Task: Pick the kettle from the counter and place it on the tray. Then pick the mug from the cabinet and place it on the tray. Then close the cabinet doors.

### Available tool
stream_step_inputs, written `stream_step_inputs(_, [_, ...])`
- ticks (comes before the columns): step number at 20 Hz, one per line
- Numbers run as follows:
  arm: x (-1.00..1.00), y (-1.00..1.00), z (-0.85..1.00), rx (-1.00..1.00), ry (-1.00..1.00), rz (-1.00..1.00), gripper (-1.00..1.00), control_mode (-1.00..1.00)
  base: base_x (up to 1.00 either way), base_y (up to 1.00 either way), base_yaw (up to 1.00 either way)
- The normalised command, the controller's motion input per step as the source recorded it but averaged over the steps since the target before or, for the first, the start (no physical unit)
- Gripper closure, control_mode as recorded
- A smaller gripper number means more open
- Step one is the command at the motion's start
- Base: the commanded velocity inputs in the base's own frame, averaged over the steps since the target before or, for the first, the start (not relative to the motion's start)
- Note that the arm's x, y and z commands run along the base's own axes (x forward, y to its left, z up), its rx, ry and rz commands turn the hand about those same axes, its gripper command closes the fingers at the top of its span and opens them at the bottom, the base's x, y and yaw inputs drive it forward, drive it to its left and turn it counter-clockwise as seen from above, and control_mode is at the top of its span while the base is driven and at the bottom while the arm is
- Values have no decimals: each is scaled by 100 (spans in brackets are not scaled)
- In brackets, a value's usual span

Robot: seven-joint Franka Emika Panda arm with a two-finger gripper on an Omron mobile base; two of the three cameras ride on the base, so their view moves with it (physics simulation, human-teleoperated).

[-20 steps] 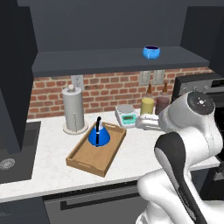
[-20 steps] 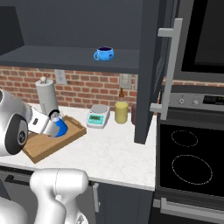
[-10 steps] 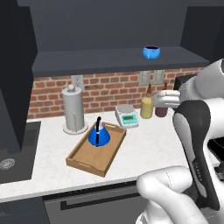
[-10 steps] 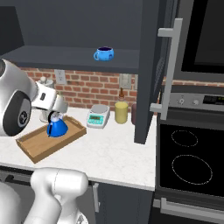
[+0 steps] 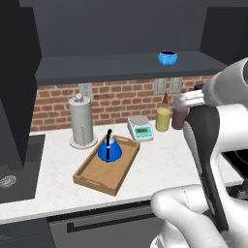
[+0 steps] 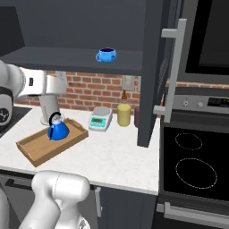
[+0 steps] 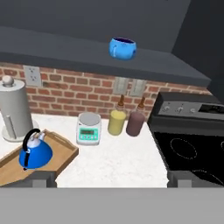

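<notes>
The blue cone-shaped kettle (image 5: 110,149) (image 6: 58,130) (image 7: 35,154) stands upright in the wooden tray (image 5: 99,178) (image 6: 38,151) on the white counter (image 5: 160,162). Up on the open cabinet's dark shelf sits the round blue mug (image 5: 167,57) (image 6: 106,55) (image 7: 122,47). My gripper (image 7: 113,177) is open and holds nothing; its fingertips (image 7: 42,178) stand wide apart. The hand (image 5: 183,100) hangs above the counter, right of the tray and below the shelf, facing the brick wall. Both cabinet doors stand open, the left one (image 5: 14,87) and the right one (image 6: 154,67).
A paper towel holder (image 5: 81,121), a small scale (image 5: 140,128), a yellow bottle (image 5: 163,118) and a dark red bottle (image 5: 178,118) line the brick wall. A black stove (image 6: 194,161) lies right of the counter. A sink (image 5: 7,169) lies at the left.
The arm has lifted up and to the right, away from the tray. The kettle stays put in the tray. The jaws have stayed wide.
</notes>
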Motion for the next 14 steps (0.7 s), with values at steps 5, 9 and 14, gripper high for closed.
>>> stream_step_inputs(5, [4,-18,12,-13,-28,0,-100,-100,0,0,0])
stream_step_inputs(9, [20,-5,29,0,-14,0,-100,-100,0,0,0])
stream_step_inputs(14, [35,25,36,0,-1,-1,-100,-100,0,0,0])
